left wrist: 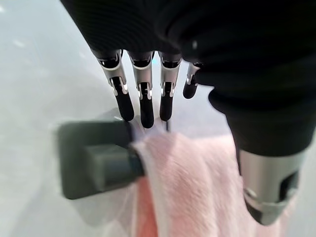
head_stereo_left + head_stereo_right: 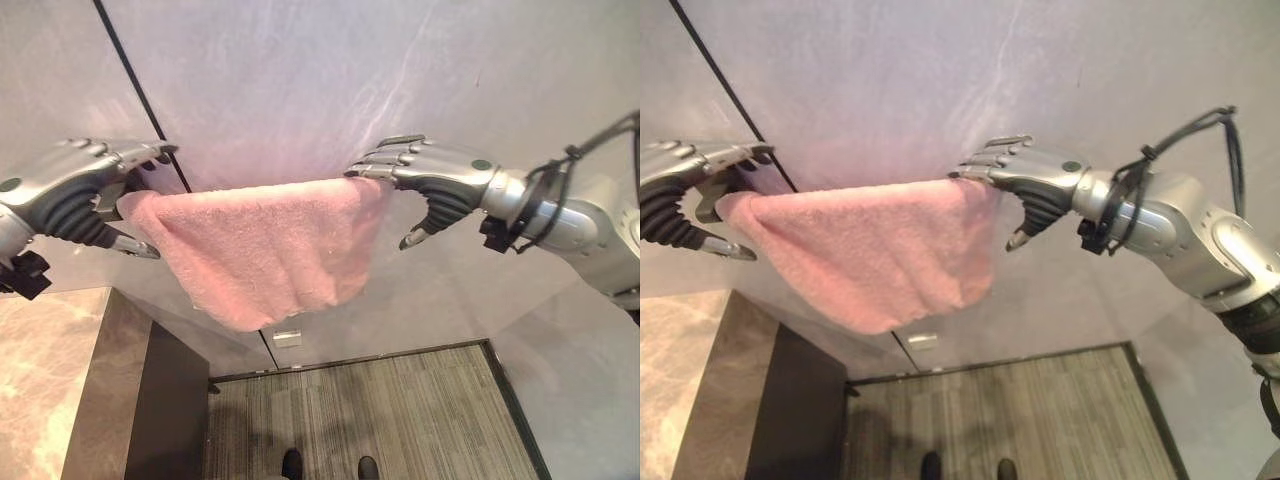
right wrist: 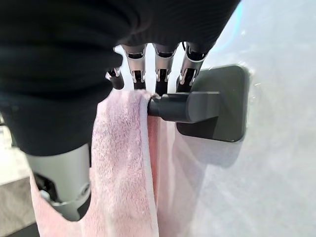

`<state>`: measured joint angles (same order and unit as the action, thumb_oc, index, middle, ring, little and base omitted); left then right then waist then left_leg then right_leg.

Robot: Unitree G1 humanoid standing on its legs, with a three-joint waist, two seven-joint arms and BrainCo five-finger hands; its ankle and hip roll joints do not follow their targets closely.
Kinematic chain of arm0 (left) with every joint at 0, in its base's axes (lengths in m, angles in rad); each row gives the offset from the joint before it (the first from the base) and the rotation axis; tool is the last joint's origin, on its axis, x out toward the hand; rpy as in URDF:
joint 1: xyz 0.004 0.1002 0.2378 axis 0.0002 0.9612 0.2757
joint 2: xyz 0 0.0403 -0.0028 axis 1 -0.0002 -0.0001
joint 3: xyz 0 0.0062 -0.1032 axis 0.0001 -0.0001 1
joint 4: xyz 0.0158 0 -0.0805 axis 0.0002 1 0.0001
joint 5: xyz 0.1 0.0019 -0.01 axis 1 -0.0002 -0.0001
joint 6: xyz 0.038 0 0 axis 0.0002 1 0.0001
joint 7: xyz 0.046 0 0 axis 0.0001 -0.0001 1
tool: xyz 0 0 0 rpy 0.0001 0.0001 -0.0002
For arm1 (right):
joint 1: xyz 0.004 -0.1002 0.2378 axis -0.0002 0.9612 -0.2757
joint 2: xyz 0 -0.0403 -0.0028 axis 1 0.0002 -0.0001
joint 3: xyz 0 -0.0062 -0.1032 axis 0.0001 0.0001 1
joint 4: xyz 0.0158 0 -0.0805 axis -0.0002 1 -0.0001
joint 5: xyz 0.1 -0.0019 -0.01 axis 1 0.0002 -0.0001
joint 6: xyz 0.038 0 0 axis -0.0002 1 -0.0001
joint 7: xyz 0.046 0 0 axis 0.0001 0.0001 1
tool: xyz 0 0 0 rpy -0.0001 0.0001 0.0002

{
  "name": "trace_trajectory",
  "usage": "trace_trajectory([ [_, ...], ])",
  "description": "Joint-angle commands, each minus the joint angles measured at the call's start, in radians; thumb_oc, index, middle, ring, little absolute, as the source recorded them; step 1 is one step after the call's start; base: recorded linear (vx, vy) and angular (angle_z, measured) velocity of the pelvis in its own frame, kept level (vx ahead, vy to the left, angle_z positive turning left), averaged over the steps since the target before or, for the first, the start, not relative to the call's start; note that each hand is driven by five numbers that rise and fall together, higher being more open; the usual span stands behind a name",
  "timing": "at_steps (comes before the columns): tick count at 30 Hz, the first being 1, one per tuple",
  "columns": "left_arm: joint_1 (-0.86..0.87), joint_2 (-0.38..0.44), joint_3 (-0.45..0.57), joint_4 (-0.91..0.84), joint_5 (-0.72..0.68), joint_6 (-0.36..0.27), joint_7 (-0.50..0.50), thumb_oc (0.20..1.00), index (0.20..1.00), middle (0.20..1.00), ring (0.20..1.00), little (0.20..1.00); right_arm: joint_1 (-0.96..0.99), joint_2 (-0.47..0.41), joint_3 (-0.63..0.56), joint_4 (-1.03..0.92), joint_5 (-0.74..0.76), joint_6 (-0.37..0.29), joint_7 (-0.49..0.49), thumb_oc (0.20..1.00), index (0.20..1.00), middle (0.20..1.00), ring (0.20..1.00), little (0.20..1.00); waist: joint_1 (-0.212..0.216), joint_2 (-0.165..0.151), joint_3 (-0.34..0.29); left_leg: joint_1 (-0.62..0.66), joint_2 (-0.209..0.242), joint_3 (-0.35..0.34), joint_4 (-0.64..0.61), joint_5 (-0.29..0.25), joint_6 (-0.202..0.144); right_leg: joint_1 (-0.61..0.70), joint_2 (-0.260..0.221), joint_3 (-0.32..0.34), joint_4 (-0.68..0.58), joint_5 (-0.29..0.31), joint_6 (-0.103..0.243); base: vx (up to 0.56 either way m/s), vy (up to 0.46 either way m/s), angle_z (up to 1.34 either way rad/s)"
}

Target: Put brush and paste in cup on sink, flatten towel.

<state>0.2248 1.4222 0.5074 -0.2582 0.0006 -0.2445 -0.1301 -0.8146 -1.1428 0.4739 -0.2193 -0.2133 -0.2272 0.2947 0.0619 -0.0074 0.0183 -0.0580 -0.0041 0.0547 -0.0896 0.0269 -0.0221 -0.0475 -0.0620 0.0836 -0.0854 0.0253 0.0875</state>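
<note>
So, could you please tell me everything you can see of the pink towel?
The pink towel is soft, fluffy terry cloth, draped over a dark bar fixed to the pale wall by dark square mounts. It spans the bar from end to end, its top edge fairly straight. Its lower edge is uneven, sagging lowest near the middle. The left hand is at one end and the right hand at the other, fingers straight along the top; whether they press it cannot be told.

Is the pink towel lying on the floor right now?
No, the pink towel hangs draped over a dark wall-mounted bar, with the left hand and right hand at its two ends.
</note>
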Motion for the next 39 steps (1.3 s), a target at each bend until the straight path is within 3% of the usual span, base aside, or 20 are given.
trace_trajectory([
  [1, -0.034, -0.067, 0.072, 0.176, -0.019, 0.02, 0.116, 1.0, 1.0, 1.0, 1.0, 1.0, 0.096, -0.044, -0.151, 0.138, -0.028, 0.049, -0.14, 1.0, 1.0, 1.0, 1.0, 1.0, -0.037, -0.012, -0.086, 0.01, 0.008, 0.014, 0.003, -0.029, -0.017, -0.044, -0.081, -0.041, -0.002, 0.06, 0.072, -0.03, 0.001, 0.03],
  [4, -0.061, -0.102, 0.035, 0.187, -0.01, 0.014, 0.135, 1.0, 1.0, 1.0, 1.0, 1.0, 0.149, 0.004, -0.217, 0.149, -0.025, 0.043, -0.194, 1.0, 1.0, 1.0, 1.0, 1.0, -0.035, -0.013, -0.087, 0.008, 0.007, 0.012, 0.003, -0.028, -0.016, -0.046, -0.082, -0.041, -0.002, 0.062, 0.072, -0.01, 0.001, 0.01],
  [5, -0.081, -0.137, 0.007, 0.194, -0.006, 0.005, 0.161, 1.0, 1.0, 1.0, 1.0, 1.0, 0.186, 0.076, -0.264, 0.162, -0.003, 0.039, -0.252, 1.0, 1.0, 1.0, 1.0, 1.0, -0.034, -0.01, -0.085, 0.006, 0.006, 0.012, 0.002, -0.028, -0.014, -0.048, -0.083, -0.04, -0.002, 0.063, 0.073, -0.03, 0.004, 0.01],
  [9, -0.157, -0.247, -0.073, 0.216, -0.012, -0.022, 0.237, 1.0, 1.0, 1.0, 1.0, 1.0, 0.258, 0.227, -0.348, 0.162, 0.0, 0.01, -0.373, 1.0, 1.0, 1.0, 1.0, 1.0, -0.028, -0.008, -0.083, 0.002, 0.004, 0.012, 0.002, -0.027, -0.011, -0.054, -0.082, -0.039, -0.002, 0.066, 0.076, -0.03, 0.001, -0.01],
  [12, -0.182, -0.31, -0.093, 0.221, -0.017, -0.037, 0.284, 1.0, 1.0, 1.0, 1.0, 1.0, 0.295, 0.267, -0.392, 0.146, 0.0, -0.003, -0.419, 1.0, 1.0, 1.0, 1.0, 1.0, -0.026, -0.009, -0.082, 0.002, 0.004, 0.012, 0.002, -0.028, -0.01, -0.054, -0.081, -0.038, -0.002, 0.064, 0.075, 0.0, 0.0, 0.0],
  [16, -0.166, -0.461, -0.077, 0.201, 0.005, -0.052, 0.353, 1.0, 1.0, 1.0, 1.0, 1.0, 0.391, 0.344, -0.506, 0.088, -0.018, -0.027, -0.496, 1.0, 1.0, 1.0, 1.0, 1.0, -0.031, -0.009, -0.081, 0.003, 0.004, 0.008, 0.002, -0.028, -0.009, -0.053, -0.079, -0.035, -0.002, 0.059, 0.073, 0.0, 0.0, 0.0],
  [18, -0.101, -0.632, -0.048, 0.152, 0.0, -0.073, 0.393, 1.0, 1.0, 1.0, 1.0, 1.0, 0.545, 0.419, -0.65, 0.017, -0.035, -0.049, -0.553, 1.0, 1.0, 1.0, 1.0, 1.0, -0.041, -0.008, -0.083, 0.003, 0.005, 0.001, 0.002, -0.028, -0.01, -0.05, -0.078, -0.036, -0.002, 0.054, 0.07, 0.0, 0.0, 0.0],
  [22, -0.072, -0.73, -0.046, 0.134, -0.001, -0.084, 0.407, 1.0, 1.0, 1.0, 1.0, 1.0, 0.644, 0.478, -0.73, -0.004, -0.028, -0.065, -0.581, 1.0, 1.0, 1.0, 1.0, 1.0, -0.05, -0.007, -0.081, -0.001, 0.006, -0.003, 0.002, -0.026, -0.012, -0.051, -0.075, -0.038, -0.002, 0.052, 0.067, 0.0, -0.008, -0.01],
  [23, -0.054, -0.803, -0.055, 0.13, -0.031, -0.104, 0.409, 1.0, 1.0, 1.0, 1.0, 1.0, 0.718, 0.531, -0.785, 0.004, 0.003, -0.083, -0.602, 1.0, 1.0, 1.0, 1.0, 1.0, -0.058, -0.007, -0.077, -0.009, 0.008, -0.007, 0.002, -0.021, -0.016, -0.053, -0.072, -0.042, -0.002, 0.05, 0.064, -0.02, -0.036, -0.02],
  [25, -0.046, -0.864, -0.066, 0.144, -0.079, -0.131, 0.403, 1.0, 1.0, 1.0, 1.0, 1.0, 0.781, 0.575, -0.832, 0.035, 0.029, -0.102, -0.621, 1.0, 1.0, 1.0, 1.0, 1.0, -0.067, -0.007, -0.075, -0.019, 0.011, -0.015, 0.002, -0.018, -0.022, -0.055, -0.071, -0.049, -0.002, 0.047, 0.06, -0.02, -0.04, 0.11],
  [26, -0.046, -0.864, -0.067, 0.144, -0.08, -0.132, 0.403, 1.0, 1.0, 1.0, 1.0, 1.0, 0.783, 0.575, -0.833, 0.035, 0.03, -0.103, -0.621, 1.0, 1.0, 1.0, 1.0, 1.0, -0.067, -0.006, -0.076, -0.02, 0.011, -0.016, 0.002, -0.018, -0.022, -0.056, -0.071, -0.05, -0.002, 0.047, 0.06, -0.01, -0.038, 0.12],
  [29, -0.045, -0.99, -0.126, 0.204, -0.236, -0.166, 0.361, 1.0, 1.0, 1.0, 1.0, 1.0, 0.869, 0.66, -0.837, 0.155, 0.137, -0.13, -0.615, 1.0, 1.0, 1.0, 1.0, 1.0, -0.082, -0.008, -0.07, -0.021, 0.014, -0.018, 0.002, -0.018, -0.022, -0.055, -0.069, -0.054, -0.002, 0.046, 0.057, 0.0, -0.036, 0.0],
  [31, -0.037, -1.016, -0.142, 0.222, -0.276, -0.172, 0.333, 1.0, 1.0, 1.0, 1.0, 1.0, 0.898, 0.664, -0.832, 0.192, 0.171, -0.136, -0.592, 1.0, 1.0, 1.0, 1.0, 1.0, -0.084, -0.005, -0.069, -0.018, 0.016, -0.017, 0.002, -0.018, -0.022, -0.053, -0.069, -0.054, -0.002, 0.044, 0.056, 0.0, -0.018, 0.0],
  [32, -0.019, -1.051, -0.203, 0.262, -0.339, -0.163, 0.277, 1.0, 1.0, 1.0, 1.0, 1.0, 0.935, 0.691, -0.808, 0.268, 0.248, -0.143, -0.547, 1.0, 1.0, 1.0, 1.0, 1.0, -0.09, -0.003, -0.064, -0.015, 0.019, -0.015, 0.002, -0.016, -0.022, -0.051, -0.069, -0.055, -0.002, 0.044, 0.054, 0.0, -0.036, 0.0],
  [39, 0.0, -1.069, -0.383, 0.366, -0.354, -0.131, 0.188, 1.0, 1.0, 1.0, 1.0, 1.0, 0.971, 0.698, -0.662, 0.562, 0.386, -0.121, -0.441, 1.0, 1.0, 1.0, 1.0, 1.0, -0.107, 0.004, -0.048, -0.007, 0.031, -0.009, 0.002, -0.009, -0.027, -0.043, -0.064, -0.053, -0.002, 0.039, 0.047, -0.01, -0.044, 0.01],
])
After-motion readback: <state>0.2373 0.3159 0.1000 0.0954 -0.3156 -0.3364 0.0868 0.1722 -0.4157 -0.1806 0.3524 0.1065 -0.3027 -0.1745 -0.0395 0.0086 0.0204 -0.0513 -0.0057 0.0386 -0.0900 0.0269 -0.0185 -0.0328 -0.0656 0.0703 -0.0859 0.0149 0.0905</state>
